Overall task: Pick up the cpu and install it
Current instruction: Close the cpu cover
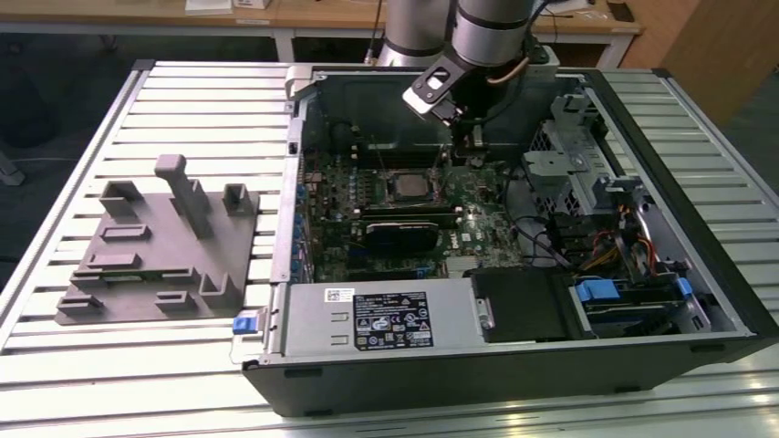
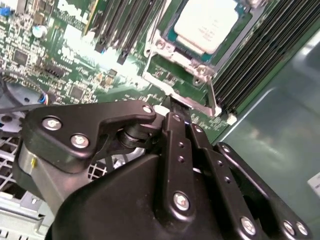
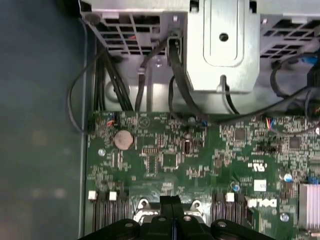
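The cpu lies flat in the socket on the green motherboard inside the open computer case, silvery top up. The second wrist view shows the cpu ringed by the metal socket frame. My gripper hangs over the board just beyond the socket, toward the exterior view's right. Its black fingers are pressed together, shut, with nothing between them. In the second wrist view the gripper has its tips at the edge of the socket frame, beside the cpu and not on it.
A grey plastic tray with upright posts stands on the slatted metal table at the exterior view's left. Inside the case are a power supply, a metal drive cage and black cables. A coin battery sits on the board.
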Controlling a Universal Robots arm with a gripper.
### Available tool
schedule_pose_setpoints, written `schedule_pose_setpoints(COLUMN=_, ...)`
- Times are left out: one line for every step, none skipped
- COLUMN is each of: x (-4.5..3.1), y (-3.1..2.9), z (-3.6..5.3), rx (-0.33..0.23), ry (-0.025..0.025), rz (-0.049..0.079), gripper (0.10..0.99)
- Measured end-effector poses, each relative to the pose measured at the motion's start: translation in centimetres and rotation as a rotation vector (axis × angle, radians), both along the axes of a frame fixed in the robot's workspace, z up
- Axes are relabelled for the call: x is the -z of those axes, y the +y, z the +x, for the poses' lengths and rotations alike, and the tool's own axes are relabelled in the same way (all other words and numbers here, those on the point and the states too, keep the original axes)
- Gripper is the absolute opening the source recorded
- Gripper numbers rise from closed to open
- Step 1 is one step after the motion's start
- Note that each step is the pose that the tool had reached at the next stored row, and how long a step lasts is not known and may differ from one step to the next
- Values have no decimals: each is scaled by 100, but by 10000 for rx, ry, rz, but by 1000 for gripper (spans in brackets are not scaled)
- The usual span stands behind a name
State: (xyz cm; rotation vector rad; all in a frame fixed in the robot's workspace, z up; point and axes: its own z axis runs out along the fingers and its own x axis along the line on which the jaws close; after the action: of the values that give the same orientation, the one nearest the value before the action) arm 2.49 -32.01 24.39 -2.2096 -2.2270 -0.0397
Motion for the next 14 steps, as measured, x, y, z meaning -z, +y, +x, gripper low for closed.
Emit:
schedule_pose_setpoints(x=0, y=0, z=-20, rx=-1, ry=0, rz=0, gripper=106)
schedule_pose_setpoints(x=0, y=0, z=-41, rx=0, ry=-1, rz=1, gripper=106)
schedule_pose_setpoints(x=1, y=0, z=-64, rx=1, ry=-1, rz=1, gripper=106)
schedule_pose_setpoints(x=2, y=0, z=-85, rx=0, ry=-1, rz=2, gripper=106)
schedule_pose_setpoints(x=3, y=0, z=-102, rx=0, ry=-1, rz=3, gripper=106)
schedule_pose_setpoints(x=4, y=0, z=-117, rx=1, ry=-1, rz=2, gripper=106)
schedule_pose_setpoints(x=5, y=0, z=-129, rx=0, ry=0, rz=0, gripper=106)
schedule_pose_setpoints(x=6, y=0, z=-139, rx=0, ry=0, rz=-1, gripper=106)
schedule_pose_setpoints(x=9, y=0, z=-149, rx=0, ry=0, rz=0, gripper=106)
schedule_pose_setpoints(x=13, y=0, z=-156, rx=1, ry=-1, rz=2, gripper=106)
schedule_pose_setpoints(x=16, y=0, z=-164, rx=0, ry=-1, rz=1, gripper=106)
schedule_pose_setpoints(x=19, y=0, z=-174, rx=0, ry=0, rz=0, gripper=106)
schedule_pose_setpoints(x=22, y=0, z=-184, rx=0, ry=0, rz=0, gripper=106)
schedule_pose_setpoints(x=26, y=0, z=-194, rx=1, ry=-1, rz=1, gripper=106)
